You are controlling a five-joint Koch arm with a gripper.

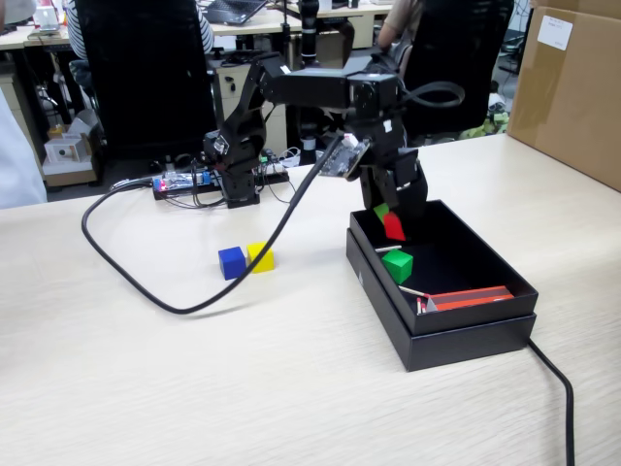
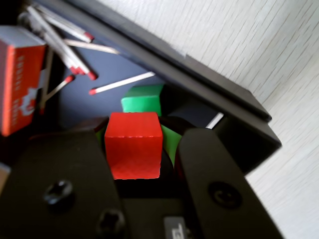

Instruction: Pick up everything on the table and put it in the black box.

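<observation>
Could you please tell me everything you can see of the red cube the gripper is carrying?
The small solid red cube has matte, evenly coloured faces and crisp edges, and looks like painted wood or plastic. The black gripper holds it between its two jaws, pressing on opposite sides. In the fixed view it hangs slightly tilted over the shallow matte black box, above the small green cube lying inside. Only the jaws touch it.

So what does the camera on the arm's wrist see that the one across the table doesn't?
Only the wrist view shows the loose matches clearly, red-tipped, scattered on the box floor. Only the fixed view shows the blue cube and yellow cube, touching on the table, outside the black box. Both show the gripper holding the red cube over the box, above the green cube.
</observation>
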